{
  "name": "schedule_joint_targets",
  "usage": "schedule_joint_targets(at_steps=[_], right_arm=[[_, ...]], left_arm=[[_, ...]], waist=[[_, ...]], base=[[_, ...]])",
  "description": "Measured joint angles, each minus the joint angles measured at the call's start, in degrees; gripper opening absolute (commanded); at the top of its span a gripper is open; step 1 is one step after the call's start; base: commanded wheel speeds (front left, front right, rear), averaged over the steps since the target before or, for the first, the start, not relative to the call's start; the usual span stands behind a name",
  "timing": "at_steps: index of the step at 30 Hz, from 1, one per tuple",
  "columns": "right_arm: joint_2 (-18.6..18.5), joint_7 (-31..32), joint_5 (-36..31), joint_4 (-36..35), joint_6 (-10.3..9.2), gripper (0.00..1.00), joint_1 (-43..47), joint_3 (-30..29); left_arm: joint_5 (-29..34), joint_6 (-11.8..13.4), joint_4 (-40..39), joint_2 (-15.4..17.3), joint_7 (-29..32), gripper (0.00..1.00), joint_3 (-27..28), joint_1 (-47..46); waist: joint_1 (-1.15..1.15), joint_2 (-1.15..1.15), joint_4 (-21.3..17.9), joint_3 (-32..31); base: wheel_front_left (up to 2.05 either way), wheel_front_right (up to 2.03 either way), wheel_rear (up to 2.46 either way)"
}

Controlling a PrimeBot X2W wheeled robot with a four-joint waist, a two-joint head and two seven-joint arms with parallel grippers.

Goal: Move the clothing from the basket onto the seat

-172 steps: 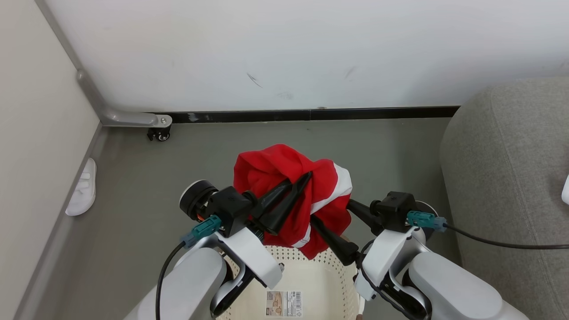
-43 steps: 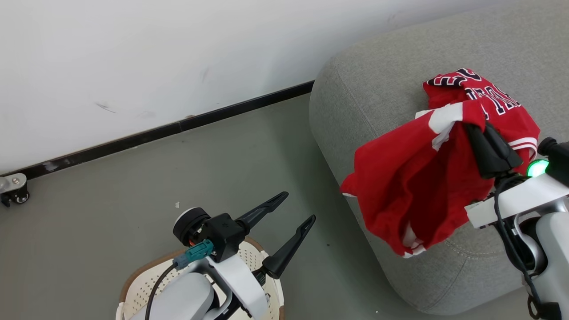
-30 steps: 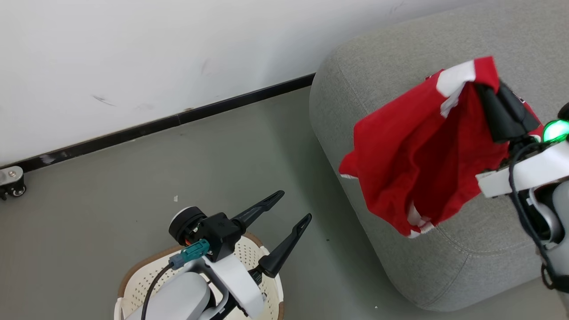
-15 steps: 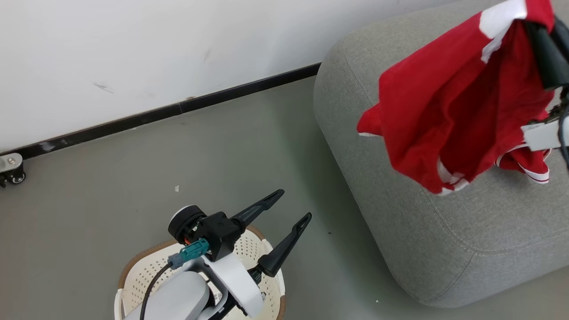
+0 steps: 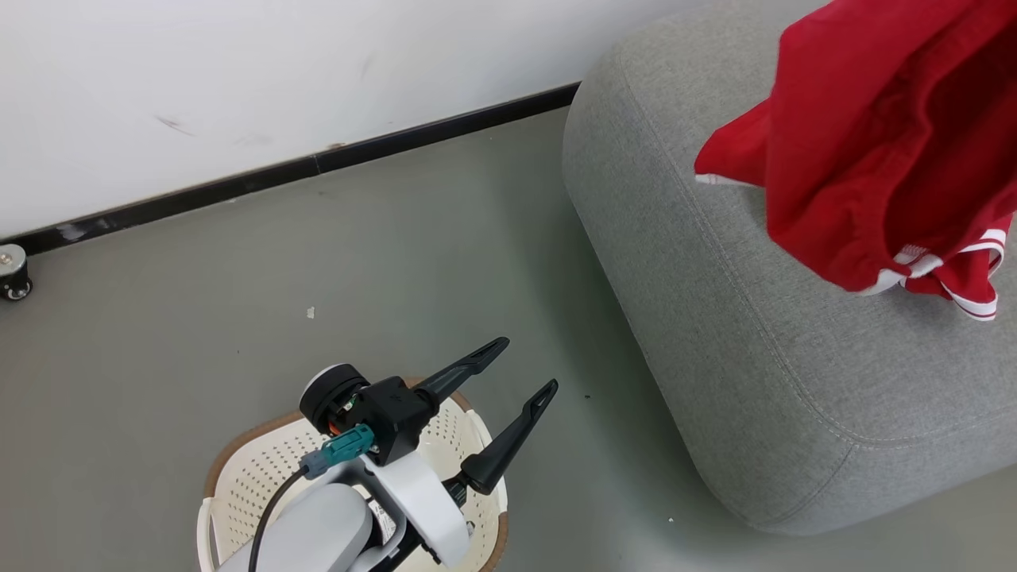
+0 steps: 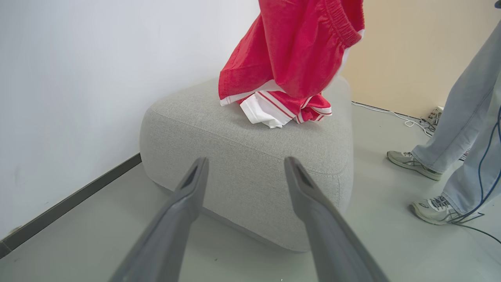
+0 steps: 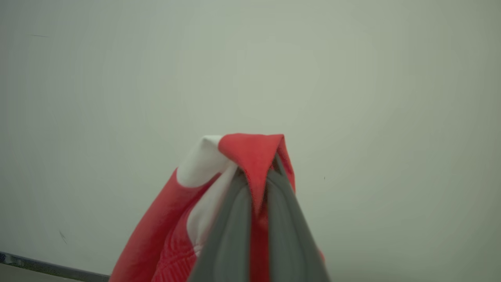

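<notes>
Pinching a fold of red-and-white cloth, the right gripper [image 7: 259,172] has its two dark fingers pressed together on the red garment [image 7: 250,150]. The fabric peaks over the fingertips and spills down either side of them. From where I stand the piece hangs limp below that grip: gathered waistband uppermost, white-striped hem lowest. It looks light, soft and shapeless, the sort of thing that sags wherever it is not held and drops in a heap once let go. I'd say a thin edge could creep out of a pinch, so the bunched elastic waistband is the surest place to bite.

Straight beneath the hanging hem lies the seat [image 5: 755,334], and on its top, under the hem, the other red garment [image 6: 282,111] sits crumpled. Whether the two touch I cannot tell.

Nearer in and lower than the loaded gripper, the left gripper [image 5: 525,365] hovers over the basket [image 5: 246,445] with fingers spread apart, holding nothing. A pale wall [image 7: 352,78] stands behind the raised gripper, and a person [image 6: 462,109] stands on the floor beyond the seat
</notes>
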Motion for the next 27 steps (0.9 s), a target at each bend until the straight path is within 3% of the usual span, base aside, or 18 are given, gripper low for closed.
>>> schedule_joint_targets(at_steps=[14, 27], right_arm=[[-3.7, 0.0, 2.4, 5.8, 0.0, 0.0, -5.1, -2.1], [-11.3, 0.0, 5.1, 12.2, 0.0, 0.0, -15.8, -3.7]], left_arm=[[0.0, 0.0, -1.3, 1.4, 1.7, 1.0, 0.0, -0.3], [0.5, 0.5, -3.3, 2.2, 3.0, 1.0, 0.1, -2.3]], waist=[[0.0, 0.0, -0.1, 3.9], [0.0, 0.0, 0.5, 8.6]], base=[[0.0, 0.0, 0.0], [0.0, 0.0, 0.0]])
